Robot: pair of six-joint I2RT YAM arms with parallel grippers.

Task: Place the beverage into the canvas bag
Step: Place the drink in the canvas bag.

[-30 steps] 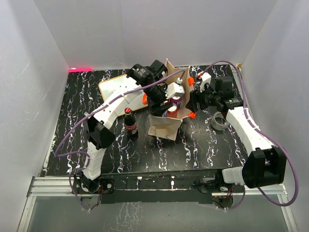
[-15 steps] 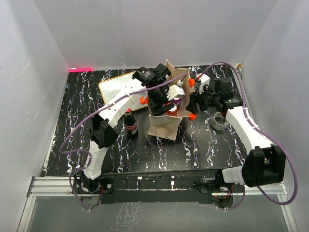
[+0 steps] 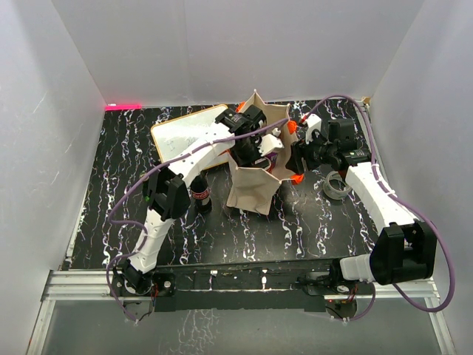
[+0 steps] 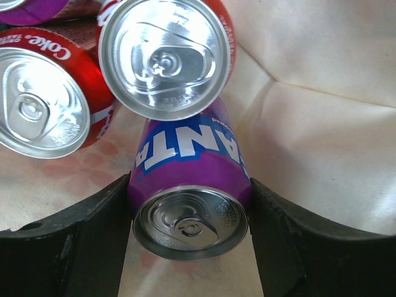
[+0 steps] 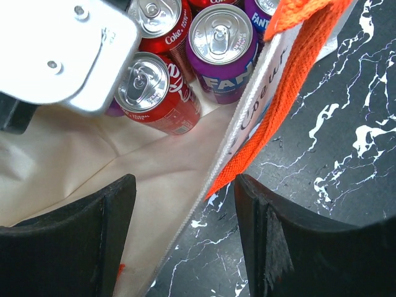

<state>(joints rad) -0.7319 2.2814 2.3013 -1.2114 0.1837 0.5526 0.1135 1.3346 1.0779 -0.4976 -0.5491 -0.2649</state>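
Our left jaws are sinking deeper into the canvas bag point(image 3: 251, 194) than a second ago, so the delivery is nearing its end. Partly open, they are clamping the purple Fanta can point(image 4: 185, 154), now inside the bag against the Coke cans point(image 4: 162, 57). Our right jaws are standing wide, straddling the bag's orange handle point(image 5: 278, 99) and apparently gripping nothing.

Bright, even overhead light, white walls point(image 3: 66, 111) washed pale, red glow point(image 3: 122, 106) at worktop point(image 3: 310, 222) far-left corner, shadows faint and soft, specular glare on can lids point(image 4: 158, 59), wrist-view lower edges dark, slightly blurred.
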